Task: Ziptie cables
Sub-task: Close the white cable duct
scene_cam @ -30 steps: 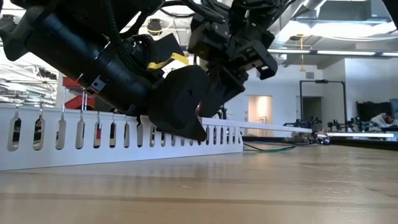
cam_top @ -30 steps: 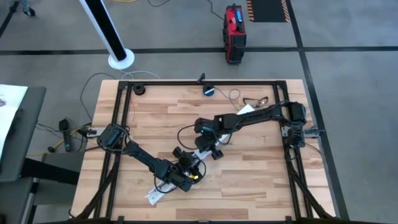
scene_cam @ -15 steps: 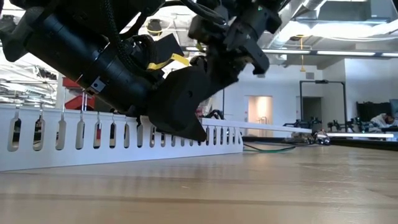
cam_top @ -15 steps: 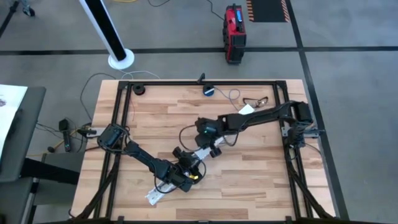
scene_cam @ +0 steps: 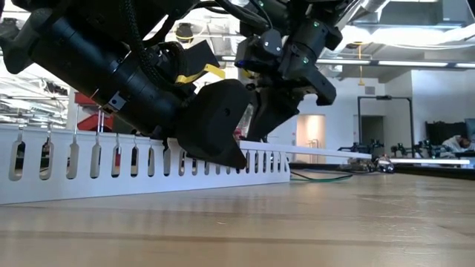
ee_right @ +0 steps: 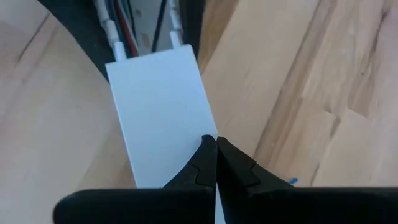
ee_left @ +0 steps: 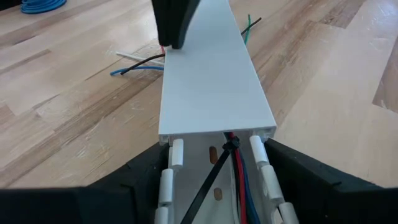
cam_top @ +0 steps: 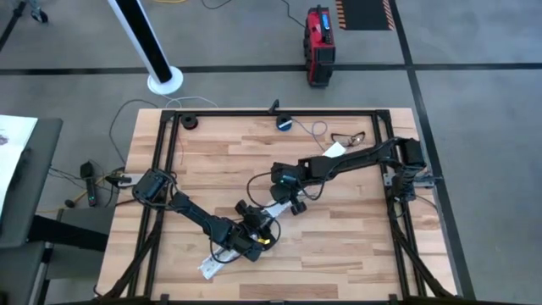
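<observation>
The left gripper [ee_left: 214, 180] clamps the slotted duct [ee_left: 211, 155]; right gripper [ee_right: 216, 163], fingers together, presses the white cover [ee_right: 163, 112]; cables [ee_left: 235, 158] beneath could get pinched; cover may slip sideways.

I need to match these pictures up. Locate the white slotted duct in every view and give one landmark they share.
High view: the white duct lies diagonally at mid-table, between the arms.
Low view: its slotted wall spans the left, behind the arms.
Left wrist view: centre, running away.
Right wrist view: centre.
Shared landmark: the right gripper, shut, tip at the duct's flat cover.
</observation>
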You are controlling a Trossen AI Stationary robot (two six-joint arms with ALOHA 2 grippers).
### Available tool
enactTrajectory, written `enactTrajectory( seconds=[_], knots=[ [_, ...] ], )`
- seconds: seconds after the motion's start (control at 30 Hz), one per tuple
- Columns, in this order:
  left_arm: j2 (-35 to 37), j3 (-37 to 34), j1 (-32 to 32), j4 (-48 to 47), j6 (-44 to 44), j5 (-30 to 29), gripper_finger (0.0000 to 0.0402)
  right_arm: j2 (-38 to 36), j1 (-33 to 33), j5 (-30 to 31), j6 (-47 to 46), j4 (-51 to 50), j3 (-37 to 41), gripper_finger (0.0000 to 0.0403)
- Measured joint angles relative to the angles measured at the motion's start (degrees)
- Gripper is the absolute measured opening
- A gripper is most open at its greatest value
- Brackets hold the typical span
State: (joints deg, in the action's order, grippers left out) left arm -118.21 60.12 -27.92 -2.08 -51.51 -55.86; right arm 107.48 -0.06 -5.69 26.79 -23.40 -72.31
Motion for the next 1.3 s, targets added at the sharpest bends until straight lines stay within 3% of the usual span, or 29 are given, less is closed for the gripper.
enactTrajectory(
  seconds=[0.47,0.7,1.3],
  knots=[
    [0.00,0.00,0.00,-0.01,0.02,-0.01,0.0231,0.02,2.27,-2.36,0.03,4.64,0.07,0.0000],
    [0.00,0.00,0.00,0.01,-0.04,0.00,0.0231,-2.12,3.85,1.98,0.20,4.43,0.08,0.0000],
    [0.02,0.00,0.04,0.07,-0.13,0.80,0.0231,-2.84,4.20,-2.25,-2.74,5.81,4.01,0.0000]
  ],
)
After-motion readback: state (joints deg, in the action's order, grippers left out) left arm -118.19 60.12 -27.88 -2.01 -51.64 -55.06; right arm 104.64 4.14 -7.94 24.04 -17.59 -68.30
